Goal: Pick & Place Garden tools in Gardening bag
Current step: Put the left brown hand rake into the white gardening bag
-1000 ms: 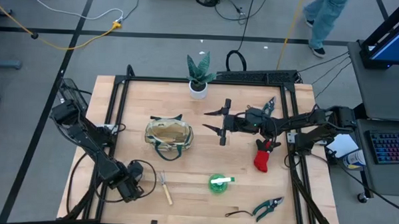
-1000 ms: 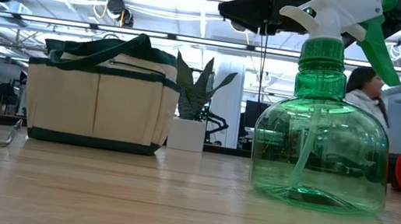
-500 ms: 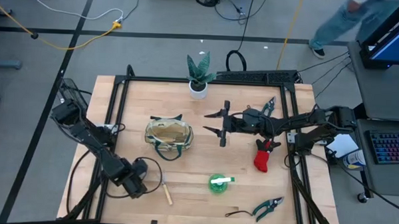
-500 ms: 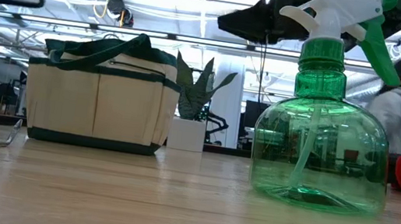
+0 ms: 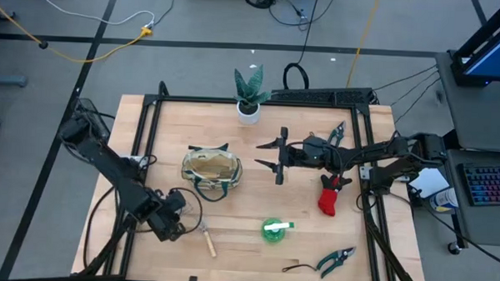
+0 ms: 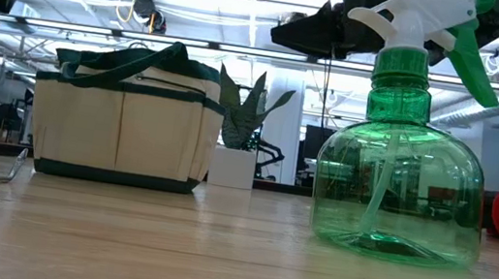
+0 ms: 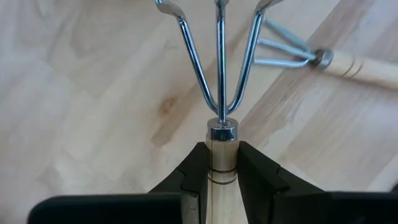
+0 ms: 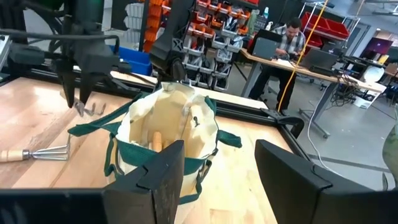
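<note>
Left gripper [image 7: 222, 177] jaws clamped on mini rake [image 7: 219, 93] handle, right gripper [image 8: 217, 171] jaws wide apart, empty

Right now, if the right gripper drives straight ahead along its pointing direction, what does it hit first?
Likely the cream canvas gardening bag with green trim, dead ahead of the open right gripper. How close it is can't be told.

My arms [image 5: 115, 173] are dark, jointed links trailing black cables; my fingers [image 8: 158, 180] are matte black, angular wedges with flat pads.
</note>
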Motion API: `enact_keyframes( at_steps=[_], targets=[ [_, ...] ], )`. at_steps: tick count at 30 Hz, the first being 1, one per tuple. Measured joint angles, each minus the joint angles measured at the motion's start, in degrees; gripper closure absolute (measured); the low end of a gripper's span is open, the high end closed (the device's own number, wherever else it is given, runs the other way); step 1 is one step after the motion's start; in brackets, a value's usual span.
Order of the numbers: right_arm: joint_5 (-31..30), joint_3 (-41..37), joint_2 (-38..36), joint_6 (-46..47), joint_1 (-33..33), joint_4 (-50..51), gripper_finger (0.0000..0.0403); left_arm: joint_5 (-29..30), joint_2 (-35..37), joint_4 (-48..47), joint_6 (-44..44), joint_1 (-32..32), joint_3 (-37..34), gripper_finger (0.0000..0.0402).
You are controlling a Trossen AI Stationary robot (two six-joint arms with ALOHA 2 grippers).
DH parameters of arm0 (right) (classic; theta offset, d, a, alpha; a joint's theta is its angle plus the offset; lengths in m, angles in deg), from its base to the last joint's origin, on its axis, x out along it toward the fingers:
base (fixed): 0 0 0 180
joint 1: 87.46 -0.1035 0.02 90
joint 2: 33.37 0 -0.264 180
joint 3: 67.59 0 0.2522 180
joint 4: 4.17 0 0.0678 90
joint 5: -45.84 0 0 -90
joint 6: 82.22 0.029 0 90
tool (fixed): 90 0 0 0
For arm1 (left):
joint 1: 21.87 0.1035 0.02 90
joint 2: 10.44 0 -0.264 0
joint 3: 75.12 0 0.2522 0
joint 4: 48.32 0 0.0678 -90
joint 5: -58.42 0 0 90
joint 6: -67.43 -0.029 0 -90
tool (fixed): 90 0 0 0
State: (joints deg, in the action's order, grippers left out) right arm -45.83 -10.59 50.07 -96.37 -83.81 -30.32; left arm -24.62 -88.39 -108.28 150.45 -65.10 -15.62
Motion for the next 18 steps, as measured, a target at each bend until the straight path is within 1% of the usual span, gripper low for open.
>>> enact_keyframes(
  at_steps=[8,14,18],
  targets=[
    [0.00,0.00,0.00,1.51,0.01,2.50,0.0209,3.33,2.88,-0.54,-5.10,1.70,0.00,0.0339],
    [0.00,0.00,0.00,1.53,0.00,3.36,0.0209,3.72,3.15,-1.02,-11.30,4.18,0.83,0.0339],
    [0.00,0.00,0.00,1.53,-0.01,3.38,0.0209,5.28,3.15,-1.70,-15.96,5.79,2.60,0.0339]
  ],
)
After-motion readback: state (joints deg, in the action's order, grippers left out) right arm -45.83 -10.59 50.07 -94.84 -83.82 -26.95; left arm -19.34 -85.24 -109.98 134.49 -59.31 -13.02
